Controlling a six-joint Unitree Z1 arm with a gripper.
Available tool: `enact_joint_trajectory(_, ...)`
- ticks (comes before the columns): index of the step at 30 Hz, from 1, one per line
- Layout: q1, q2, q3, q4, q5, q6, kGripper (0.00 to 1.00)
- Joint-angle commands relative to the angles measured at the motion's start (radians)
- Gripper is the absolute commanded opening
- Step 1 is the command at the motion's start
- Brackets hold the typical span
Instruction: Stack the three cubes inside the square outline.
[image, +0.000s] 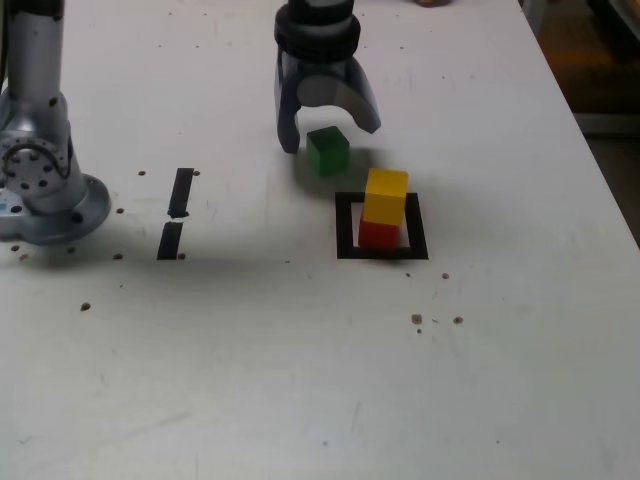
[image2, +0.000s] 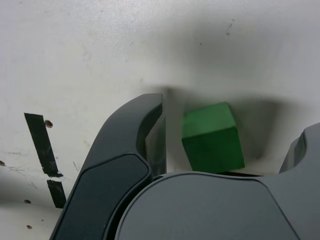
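A green cube (image: 327, 151) (image2: 212, 136) rests on the white table just behind the square outline (image: 381, 227) of black tape. Inside that outline a yellow cube (image: 385, 195) sits on top of a red cube (image: 378, 235). My gripper (image: 330, 135) hangs over the green cube with its jaws spread wide, one finger on each side of the cube and a gap to both. In the wrist view the green cube lies between the two dark fingers (image2: 125, 160), untouched.
Two short black tape strips (image: 175, 212) (image2: 45, 157) lie toward the exterior view's left. The arm's grey base (image: 40, 170) stands at the far left. Small dark specks (image: 417, 319) dot the table in front of the outline.
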Motion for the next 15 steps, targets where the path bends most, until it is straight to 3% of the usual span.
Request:
enact_joint_trajectory(1, 0.008, 0.019, -0.007, -0.009, -0.006, 0.006, 0.92)
enact_joint_trajectory(9, 0.042, 0.076, -0.024, -0.017, -0.021, 0.033, 0.85)
enact_joint_trajectory(12, 0.05, 0.089, -0.029, -0.012, -0.028, 0.042, 0.72)
enact_joint_trajectory(15, 0.052, 0.093, -0.033, -0.016, -0.032, 0.045, 0.48)
